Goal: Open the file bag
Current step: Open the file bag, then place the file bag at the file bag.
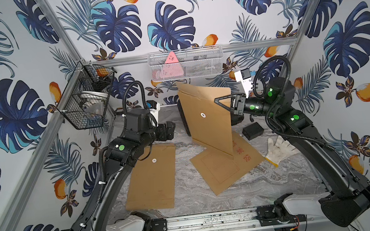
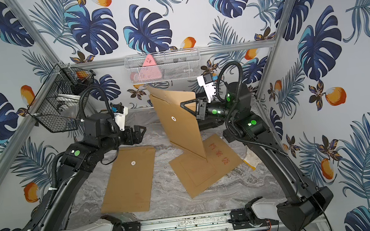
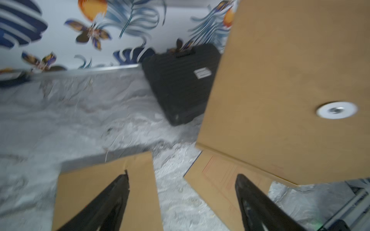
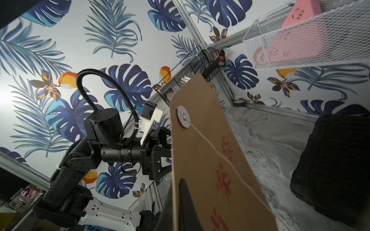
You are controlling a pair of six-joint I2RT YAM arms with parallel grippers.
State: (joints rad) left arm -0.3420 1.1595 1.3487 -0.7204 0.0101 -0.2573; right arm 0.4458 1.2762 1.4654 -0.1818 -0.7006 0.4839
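A brown kraft file bag is held upright over the middle of the table, with a white disc on its face. Its lower corner hangs above another bag lying flat. My right gripper is shut on the bag's right edge; in the right wrist view the paper sits between the jaws. There, a white string trails loose from a disc near the bag's top. My left gripper is open and empty, off to the left of the bag.
Two more file bags lie flat: one at left, one with red characters. A black case stands behind. A small black box and a white glove lie at right. Wire baskets hang on the frame.
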